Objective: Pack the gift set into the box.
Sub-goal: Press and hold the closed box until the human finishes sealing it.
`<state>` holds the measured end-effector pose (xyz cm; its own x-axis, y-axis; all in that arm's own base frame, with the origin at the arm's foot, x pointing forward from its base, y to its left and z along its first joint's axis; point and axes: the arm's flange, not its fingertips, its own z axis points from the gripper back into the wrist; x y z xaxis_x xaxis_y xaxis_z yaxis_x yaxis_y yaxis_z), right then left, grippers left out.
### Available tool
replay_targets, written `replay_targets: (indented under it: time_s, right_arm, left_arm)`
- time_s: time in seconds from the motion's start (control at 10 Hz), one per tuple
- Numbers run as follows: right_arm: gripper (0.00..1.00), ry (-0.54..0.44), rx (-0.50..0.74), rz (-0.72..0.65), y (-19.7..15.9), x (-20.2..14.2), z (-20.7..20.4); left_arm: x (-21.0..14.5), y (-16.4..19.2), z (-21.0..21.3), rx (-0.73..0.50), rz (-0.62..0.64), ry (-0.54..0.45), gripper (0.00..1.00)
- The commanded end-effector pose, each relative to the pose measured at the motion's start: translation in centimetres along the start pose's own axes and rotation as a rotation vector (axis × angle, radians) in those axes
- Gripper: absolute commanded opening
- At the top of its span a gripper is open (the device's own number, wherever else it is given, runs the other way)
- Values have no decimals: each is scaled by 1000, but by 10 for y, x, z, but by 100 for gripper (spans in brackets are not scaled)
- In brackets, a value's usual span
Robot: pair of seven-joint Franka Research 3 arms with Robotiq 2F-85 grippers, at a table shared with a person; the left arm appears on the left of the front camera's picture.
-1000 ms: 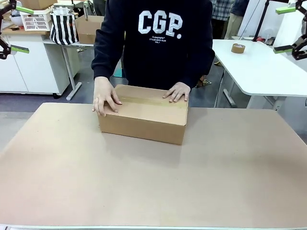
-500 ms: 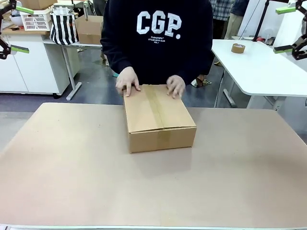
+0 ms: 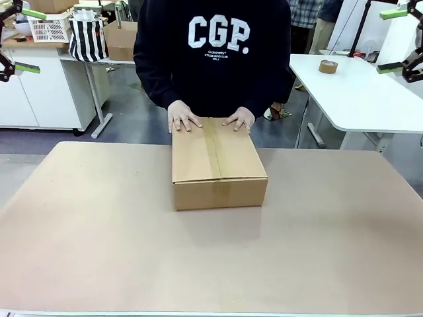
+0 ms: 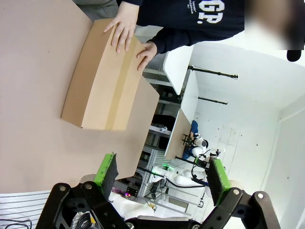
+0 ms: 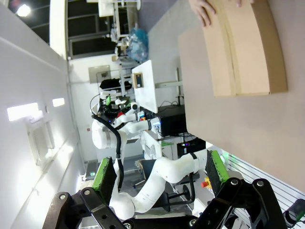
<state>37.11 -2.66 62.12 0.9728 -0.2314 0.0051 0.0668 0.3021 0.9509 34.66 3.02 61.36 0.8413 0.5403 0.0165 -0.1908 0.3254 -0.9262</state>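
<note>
I read my left gripper raised high at the far left, jaws spread wide apart. My right gripper sits raised high at the far right, jaws equally wide, holding nothing.

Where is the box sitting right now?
Front view: the box sits closed on the table, far middle, just before the person, whose hands rest on its far edge.
</note>
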Motion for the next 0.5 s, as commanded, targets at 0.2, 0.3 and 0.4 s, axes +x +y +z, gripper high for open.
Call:
replay_targets:
  time_s: [0.2, 0.3, 0.4]
  right_arm:
    - [100, 8, -12, -3, 1, 0, 3]
    - [100, 8, -12, -3, 1, 0, 3]
    - [100, 8, -12, -3, 1, 0, 3]
  left_arm:
    - [0, 0, 1, -13, -7, 8, 100]
    - [0, 0, 1, -13, -7, 8, 100]
    - [0, 0, 1, -13, -7, 8, 100]
